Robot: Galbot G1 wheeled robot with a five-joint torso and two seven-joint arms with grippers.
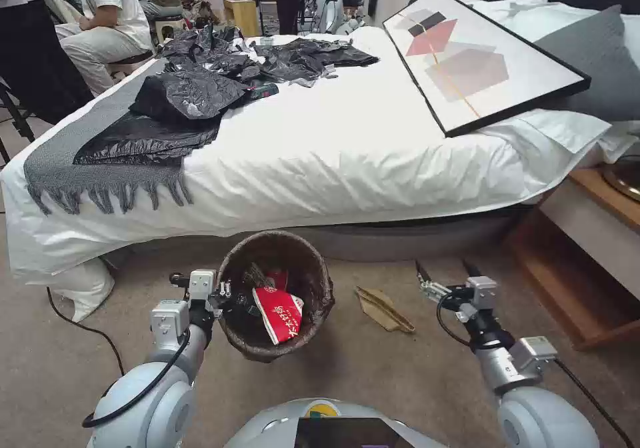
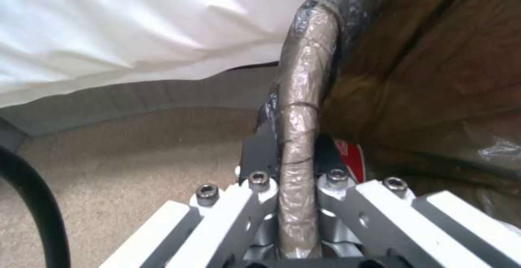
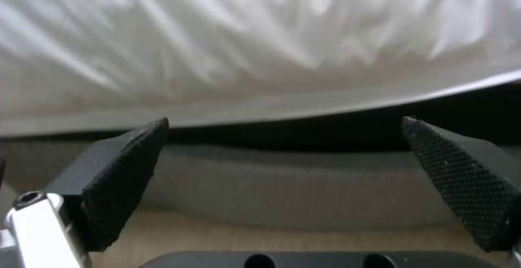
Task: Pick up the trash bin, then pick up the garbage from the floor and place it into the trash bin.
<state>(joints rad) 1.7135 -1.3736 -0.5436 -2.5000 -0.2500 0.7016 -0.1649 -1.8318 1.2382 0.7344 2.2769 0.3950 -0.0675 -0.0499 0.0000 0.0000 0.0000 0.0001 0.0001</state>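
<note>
The left claw (image 1: 223, 295), lower left of centre in the head view, is clamped on the rim of the trash bin (image 1: 313, 288), holding its mouth up to receive litter. A red-white carton (image 1: 279, 313) lies inside. The right claw (image 1: 443, 277), spread wide and empty, hangs near the tan cardboard (image 1: 381, 308) on the floor.

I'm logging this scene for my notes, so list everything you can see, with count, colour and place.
trash bin: one, dark-lined, on the floor by the bed.
red carton: one, red-white, inside the bin.
cardboard piece: one, tan, on the carpet right of the bin.
black plastic bags: several, on the bed.
framed picture: one, lying on the bed.
bed: one, white.
left gripper: jaws shut on the bin's rim.
right gripper: jaws open, above the carpet.
</note>
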